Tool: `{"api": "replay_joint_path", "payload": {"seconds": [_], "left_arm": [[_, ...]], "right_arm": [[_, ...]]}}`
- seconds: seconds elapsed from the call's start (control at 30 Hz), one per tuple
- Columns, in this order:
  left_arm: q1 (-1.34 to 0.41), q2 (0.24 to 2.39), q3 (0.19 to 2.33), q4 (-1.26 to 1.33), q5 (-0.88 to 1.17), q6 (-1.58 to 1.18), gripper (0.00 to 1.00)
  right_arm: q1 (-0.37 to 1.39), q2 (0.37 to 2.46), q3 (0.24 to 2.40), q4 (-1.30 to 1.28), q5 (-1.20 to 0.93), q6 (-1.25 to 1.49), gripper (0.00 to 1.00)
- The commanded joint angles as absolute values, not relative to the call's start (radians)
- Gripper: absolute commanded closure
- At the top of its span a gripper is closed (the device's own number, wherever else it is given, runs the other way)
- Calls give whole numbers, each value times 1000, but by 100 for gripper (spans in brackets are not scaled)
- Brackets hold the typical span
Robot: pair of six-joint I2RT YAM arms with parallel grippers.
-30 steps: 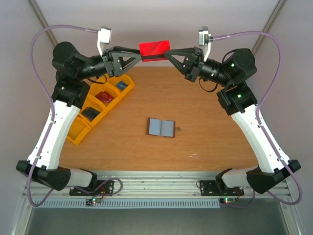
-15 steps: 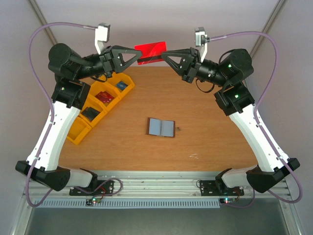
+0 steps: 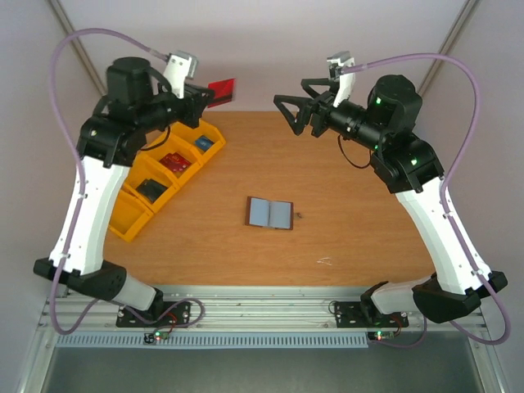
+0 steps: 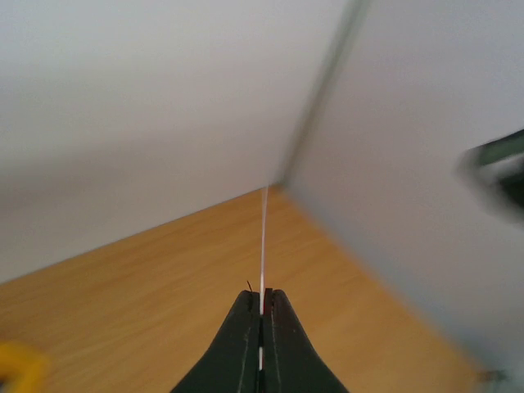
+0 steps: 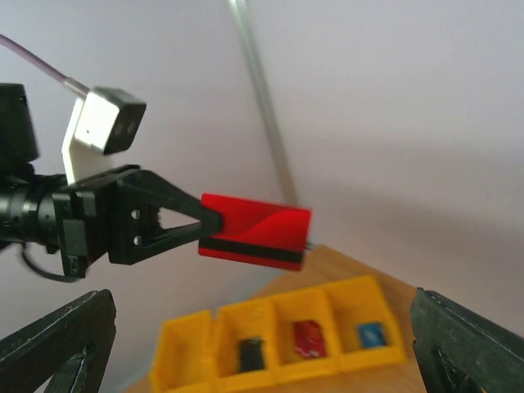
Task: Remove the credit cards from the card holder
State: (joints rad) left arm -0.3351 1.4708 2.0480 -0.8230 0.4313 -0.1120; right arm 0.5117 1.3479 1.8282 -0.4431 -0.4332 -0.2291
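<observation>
High above the tabletop's [image 3: 352,205] far-left corner, the L tool [image 3: 208,95] is clenched on one short end of a red credit card [image 3: 223,88], which has a black stripe along one long edge and sits over the far end of the yellow bins [image 3: 135,214]. R tool [image 3: 286,115] hangs released w/ fingers spread wide, facing the card but well apart from it. Card holder [image 3: 270,213] lies open mid-tabletop, grey-blue lining up, apart from both arms.

The left arm [image 3: 82,205] and right arm [image 3: 438,225] share white shells, black joints, black triangular fingers [image 5: 176,199], looping lilac cables [image 3: 106,31] and white wrist cameras [image 3: 182,64].
</observation>
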Motion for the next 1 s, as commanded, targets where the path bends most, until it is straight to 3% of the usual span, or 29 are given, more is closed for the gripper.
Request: {"api": "replay_joint_path", "payload": {"seconds": [0.0,0.2,0.37,0.57,0.97], "left_arm": [[-331,1558,2005,-1088,-125,385,100],[-323,1698,1919,-1063,-459,656,100],[-273,1889,1967,-1004,-581,724,100],[-230,2064,2027,-1026,-620,722,100],[-177,2207,2010,-895,-579,724,100]], "right_arm": [[513,1348,1863,-614,-172,-432,1],[509,1380,1871,-661,-82,-559,2],[504,1408,1872,-678,-58,-605,2],[492,1420,1851,-688,-3,-628,1],[474,1487,1888,-724,30,-619,2]]}}
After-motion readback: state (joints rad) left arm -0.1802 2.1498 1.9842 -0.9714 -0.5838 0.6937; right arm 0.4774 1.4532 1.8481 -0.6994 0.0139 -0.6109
